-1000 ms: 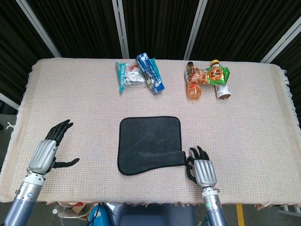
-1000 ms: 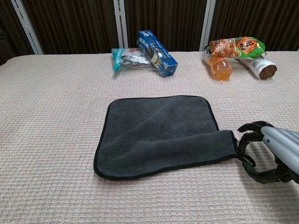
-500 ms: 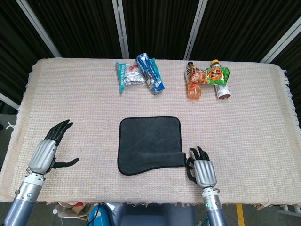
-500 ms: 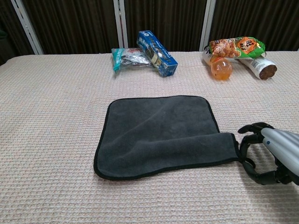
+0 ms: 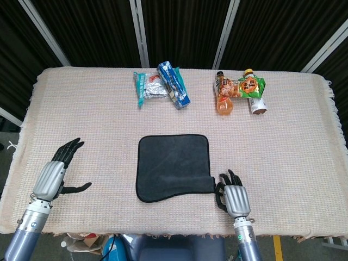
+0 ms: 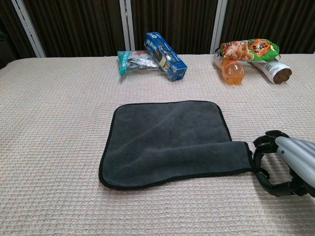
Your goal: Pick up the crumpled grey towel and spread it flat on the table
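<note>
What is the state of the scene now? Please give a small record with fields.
towel: grey towel lies almost flat at table centre; its near right corner sticks out sideways
right hand: right hand is beside that corner, fingers curled; contact unclear
left hand: left hand is far from the towel, fingers apart, holding nothing
far edge: snack packets and bottles
surface: table with beige woven cloth

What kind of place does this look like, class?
Probably a robot test setup, not a home: a cloth-covered table before black curtains on metal posts, with a grey towel and snack packets laid out.
</note>
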`<state>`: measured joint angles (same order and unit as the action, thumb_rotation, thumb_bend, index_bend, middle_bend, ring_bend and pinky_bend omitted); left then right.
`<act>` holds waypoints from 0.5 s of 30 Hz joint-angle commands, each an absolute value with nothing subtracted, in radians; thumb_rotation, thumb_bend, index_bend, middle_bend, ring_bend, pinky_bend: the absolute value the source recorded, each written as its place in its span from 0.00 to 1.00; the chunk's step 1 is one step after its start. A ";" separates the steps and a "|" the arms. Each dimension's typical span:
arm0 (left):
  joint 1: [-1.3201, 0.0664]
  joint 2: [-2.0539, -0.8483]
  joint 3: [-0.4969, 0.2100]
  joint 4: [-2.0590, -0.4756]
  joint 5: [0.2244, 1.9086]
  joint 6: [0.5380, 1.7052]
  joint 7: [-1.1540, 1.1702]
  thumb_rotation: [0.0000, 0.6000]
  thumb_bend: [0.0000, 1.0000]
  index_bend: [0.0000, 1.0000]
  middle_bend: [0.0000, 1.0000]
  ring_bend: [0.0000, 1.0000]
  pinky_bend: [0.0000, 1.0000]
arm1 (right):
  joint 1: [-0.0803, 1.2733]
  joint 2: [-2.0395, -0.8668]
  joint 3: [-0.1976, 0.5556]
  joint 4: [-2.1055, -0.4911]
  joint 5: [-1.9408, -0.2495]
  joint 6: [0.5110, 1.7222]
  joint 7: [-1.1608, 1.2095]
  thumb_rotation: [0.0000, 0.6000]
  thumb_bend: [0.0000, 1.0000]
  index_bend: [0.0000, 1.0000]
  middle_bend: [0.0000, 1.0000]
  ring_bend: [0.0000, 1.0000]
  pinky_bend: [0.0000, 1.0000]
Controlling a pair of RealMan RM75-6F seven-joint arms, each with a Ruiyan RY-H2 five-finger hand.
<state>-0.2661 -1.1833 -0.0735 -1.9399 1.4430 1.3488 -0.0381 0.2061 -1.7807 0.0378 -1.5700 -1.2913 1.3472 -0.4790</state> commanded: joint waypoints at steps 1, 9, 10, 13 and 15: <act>-0.266 -1.183 -0.074 -1.940 1.443 1.348 -0.039 1.00 0.04 0.07 0.00 0.00 0.00 | 0.205 -1.781 0.037 -1.569 -1.293 1.349 -0.480 1.00 0.49 0.73 0.25 0.05 0.14; -0.265 -1.180 -0.076 -1.941 1.444 1.348 -0.045 1.00 0.04 0.08 0.00 0.00 0.00 | 0.196 -1.774 0.014 -1.574 -1.320 1.361 -0.481 1.00 0.49 0.74 0.26 0.05 0.14; -0.265 -1.180 -0.075 -1.941 1.444 1.348 -0.045 1.00 0.04 0.08 0.00 0.00 0.00 | 0.194 -1.772 0.009 -1.577 -1.328 1.364 -0.482 1.00 0.49 0.74 0.26 0.05 0.14; -0.265 -1.180 -0.075 -1.941 1.446 1.348 -0.044 1.00 0.04 0.08 0.00 0.00 0.00 | 0.187 -1.767 -0.010 -1.584 -1.354 1.376 -0.481 1.00 0.49 0.75 0.27 0.06 0.14; -0.265 -1.181 -0.074 -1.942 1.447 1.348 -0.043 1.00 0.04 0.08 0.00 0.00 0.00 | 0.182 -1.764 -0.021 -1.585 -1.367 1.382 -0.478 1.00 0.49 0.76 0.28 0.06 0.14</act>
